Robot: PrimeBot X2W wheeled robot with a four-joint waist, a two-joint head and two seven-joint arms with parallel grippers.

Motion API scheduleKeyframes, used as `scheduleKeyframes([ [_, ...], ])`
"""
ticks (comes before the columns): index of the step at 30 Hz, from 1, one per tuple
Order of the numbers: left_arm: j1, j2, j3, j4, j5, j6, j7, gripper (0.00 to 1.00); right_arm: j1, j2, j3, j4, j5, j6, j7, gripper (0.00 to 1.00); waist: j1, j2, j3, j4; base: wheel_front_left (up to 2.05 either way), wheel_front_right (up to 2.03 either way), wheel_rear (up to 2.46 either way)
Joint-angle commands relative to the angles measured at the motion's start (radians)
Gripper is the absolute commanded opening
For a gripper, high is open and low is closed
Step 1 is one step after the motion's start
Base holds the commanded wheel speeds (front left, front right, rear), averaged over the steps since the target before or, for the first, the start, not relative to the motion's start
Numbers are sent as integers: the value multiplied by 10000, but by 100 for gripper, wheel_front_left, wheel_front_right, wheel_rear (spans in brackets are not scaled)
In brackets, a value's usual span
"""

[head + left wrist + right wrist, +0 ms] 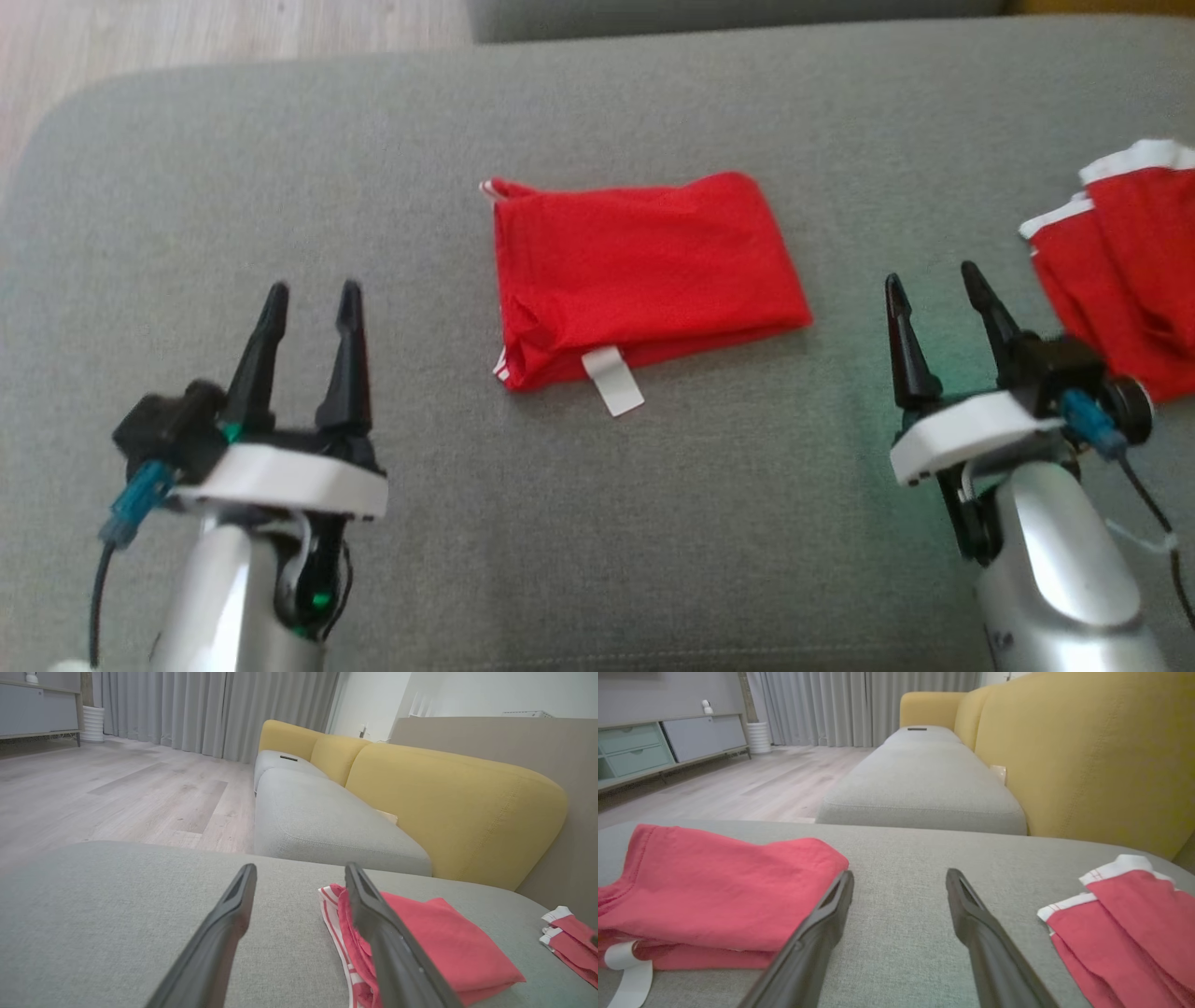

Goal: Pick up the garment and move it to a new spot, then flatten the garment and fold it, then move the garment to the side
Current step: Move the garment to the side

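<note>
A red garment lies folded into a neat rectangle in the middle of the grey cushion, a white label sticking out from its near edge. It also shows in the left wrist view as the garment and in the right wrist view as the garment. My left gripper stands open to the garment's left, apart from it, with nothing between its fingers. My right gripper is open too, on the garment's right side, holding nothing.
A second red garment with white trim lies at the cushion's right edge, just beyond my right gripper. Behind the cushion runs a sofa with grey seats and yellow backrests. Wooden floor lies off the cushion's left side.
</note>
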Motion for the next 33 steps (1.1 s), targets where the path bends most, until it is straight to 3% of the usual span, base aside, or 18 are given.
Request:
scheduleKeyframes([
  [1,-600,80,157,-386,-72,27,-51,100,-681,92,229,-204,-47,-9,46,100,0,-1,328,213,0,0,0],
  [15,-1279,80,-598,-205,-417,50,-51,100,-2339,94,804,1982,1415,-9,1820,100,0,-1,1228,1307,0,0,0],
  [24,-1296,80,-590,-134,-423,82,-51,100,-2837,94,1313,3197,1879,-9,2378,100,0,-1,1232,1482,0,0,0],
  [25,-1293,80,-578,-125,-418,95,-51,100,-2886,94,1351,3319,1831,-9,2359,83,0,-1,1199,1455,0,0,0],
  [26,-1289,80,-578,-120,-415,101,-51,100,-2942,94,1371,3414,1752,-9,2288,45,0,-1,1172,1422,0,0,0],
  [27,-1286,80,-584,-115,-407,101,-51,100,-2998,91,1404,3483,1656,-9,2177,0,0,-1,1136,1374,0,0,0],
  [33,-1172,80,-689,-62,-250,65,-51,100,-3261,-217,2103,3599,588,-9,1259,0,0,-1,770,815,0,0,0],
])
